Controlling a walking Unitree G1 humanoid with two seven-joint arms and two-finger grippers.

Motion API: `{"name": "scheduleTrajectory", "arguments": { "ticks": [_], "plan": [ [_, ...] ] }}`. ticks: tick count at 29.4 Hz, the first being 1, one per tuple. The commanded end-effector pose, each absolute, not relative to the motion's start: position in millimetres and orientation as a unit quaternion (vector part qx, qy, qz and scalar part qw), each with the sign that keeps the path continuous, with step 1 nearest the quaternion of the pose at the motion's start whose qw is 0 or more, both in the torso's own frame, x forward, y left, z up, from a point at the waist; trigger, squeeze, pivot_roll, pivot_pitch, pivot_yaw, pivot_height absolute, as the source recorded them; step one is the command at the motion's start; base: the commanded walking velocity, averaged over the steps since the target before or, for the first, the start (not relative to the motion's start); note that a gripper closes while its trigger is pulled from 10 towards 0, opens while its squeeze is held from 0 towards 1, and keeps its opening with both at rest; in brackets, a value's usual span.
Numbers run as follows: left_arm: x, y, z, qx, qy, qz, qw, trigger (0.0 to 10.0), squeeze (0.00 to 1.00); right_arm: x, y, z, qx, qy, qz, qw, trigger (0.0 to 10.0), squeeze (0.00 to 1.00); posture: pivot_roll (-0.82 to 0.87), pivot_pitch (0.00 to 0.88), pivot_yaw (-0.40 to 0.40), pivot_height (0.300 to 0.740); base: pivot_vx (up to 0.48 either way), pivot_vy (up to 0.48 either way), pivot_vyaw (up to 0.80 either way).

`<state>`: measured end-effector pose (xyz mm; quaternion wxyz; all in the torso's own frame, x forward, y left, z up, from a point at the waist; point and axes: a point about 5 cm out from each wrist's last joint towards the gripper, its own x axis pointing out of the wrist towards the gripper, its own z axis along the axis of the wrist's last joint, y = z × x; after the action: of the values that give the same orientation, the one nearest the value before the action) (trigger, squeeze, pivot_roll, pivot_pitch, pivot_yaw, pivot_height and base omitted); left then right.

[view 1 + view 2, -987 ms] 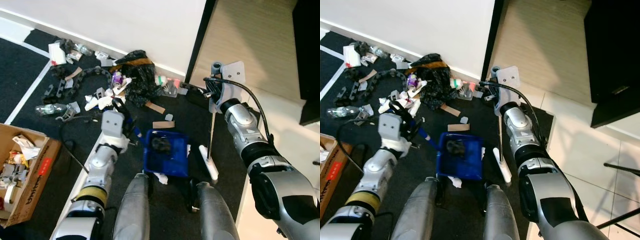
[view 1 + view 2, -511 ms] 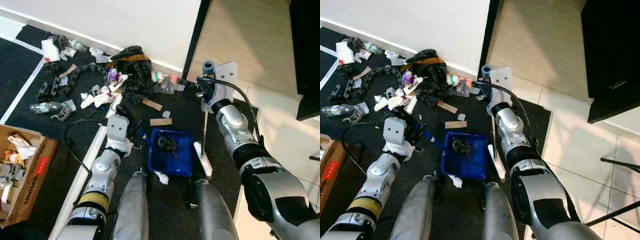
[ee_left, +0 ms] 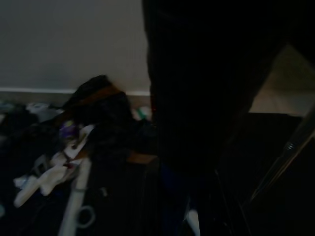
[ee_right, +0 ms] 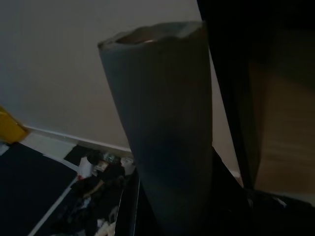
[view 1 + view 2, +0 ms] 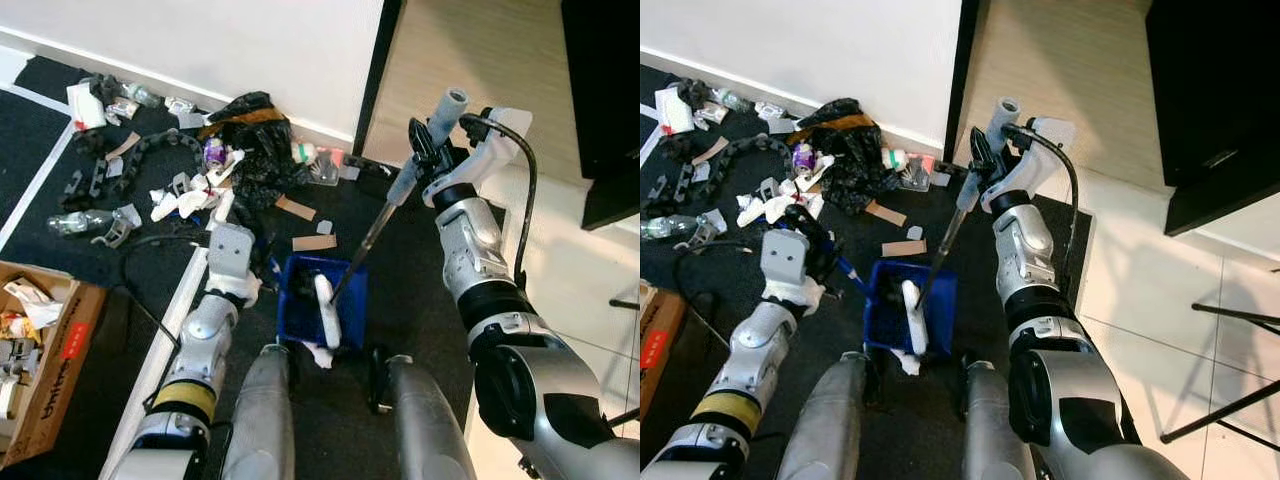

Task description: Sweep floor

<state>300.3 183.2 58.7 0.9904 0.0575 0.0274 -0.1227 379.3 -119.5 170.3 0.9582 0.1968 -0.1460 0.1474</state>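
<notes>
Open cardboard box of scraps at the left, dark cabinet on pale tiles at the right.

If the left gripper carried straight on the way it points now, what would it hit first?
Probably the black plastic bag in the litter pile by the white wall; the left gripper holds the blue plastic dustpan and points that way, though depth is unclear.

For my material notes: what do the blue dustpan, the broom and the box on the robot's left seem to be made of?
The blue dustpan looks like moulded plastic: even, slightly glossy colour and thin raised walls. The broom seems to have a thin dark metal shaft, a grey plastic grip held in the right claw, and a white head, probably plastic. The box looks like brown cardboard, matte with folded flaps.
</notes>
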Motion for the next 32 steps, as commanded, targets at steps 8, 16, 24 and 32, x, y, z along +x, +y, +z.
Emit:
{"name": "scheduleTrajectory", "arguments": {
  "ticks": [8,16,24,32],
  "plan": [
    [294.0,210.3,47.1,0.065,0.062,-0.066,0.994,10.0,0.0,371.3,-156.2,177.8,0.165,-0.187,0.136,0.959,10.0,0.0,0.12,0.353,-0.044,0.74,0.0,0.0,0.0],
    [294.2,202.4,43.4,0.07,0.066,-0.068,0.993,10.0,0.0,368.1,-196.5,204.6,0.15,-0.236,0.1,0.955,10.0,0.0,0.1,0.339,-0.052,0.74,0.0,0.0,0.0],
    [296.5,196.9,43.4,0.073,0.063,-0.076,0.992,10.0,0.0,368.8,-211.7,205.3,-0.002,-0.193,0.088,0.977,10.0,0.0,0.09,0.34,-0.057,0.74,0.0,0.0,0.0],
    [293.7,198.7,41.2,0.077,0.065,-0.076,0.992,10.0,0.0,370.0,-217.3,179.8,-0.071,-0.102,0.081,0.989,10.0,0.0,0.1,0.343,-0.057,0.74,0.0,0.0,0.0]
  ]
}}
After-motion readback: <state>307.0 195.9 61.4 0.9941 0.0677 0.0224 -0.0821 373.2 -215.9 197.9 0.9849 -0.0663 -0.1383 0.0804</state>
